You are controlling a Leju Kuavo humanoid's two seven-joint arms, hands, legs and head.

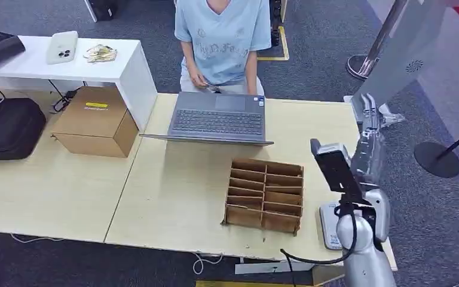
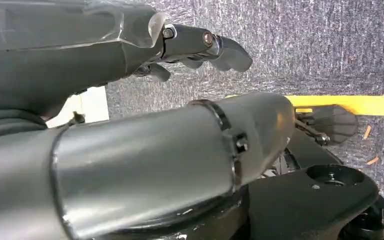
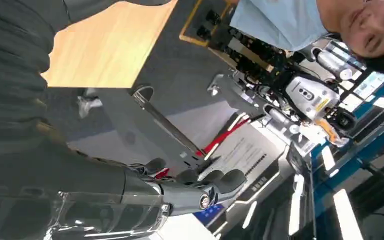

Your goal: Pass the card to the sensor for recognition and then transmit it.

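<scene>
right hand [image 1: 369,128] raised, fingers straight, holding nothing | left hand [image 2: 195,47] hangs empty over floor | card not discernible; sensor [image 1: 330,226] on worktop [image 1: 179,191] corner, below and behind right hand, right arm nearer

- I see a pale wood table [image 1: 173,197] with a brown cardboard divider tray [image 1: 265,194] on it
- The laptop [image 1: 217,118] is dark grey with darker keys
- The person's T-shirt [image 1: 222,36] is light blue with faint lettering
- My right hand [image 1: 369,134] is silver-grey, its fingers [image 3: 215,182] darker
- My left hand [image 2: 180,47] is grey with dark fingertips, over grey speckled carpet [image 2: 325,45] crossed by a yellow stripe [image 2: 350,104]
- The cardboard box [image 1: 94,121] is tan with a yellow label, beside a black bag [image 1: 6,128]
- The side desk [image 1: 95,69] is white, with a white phone [image 1: 62,46] on it
</scene>
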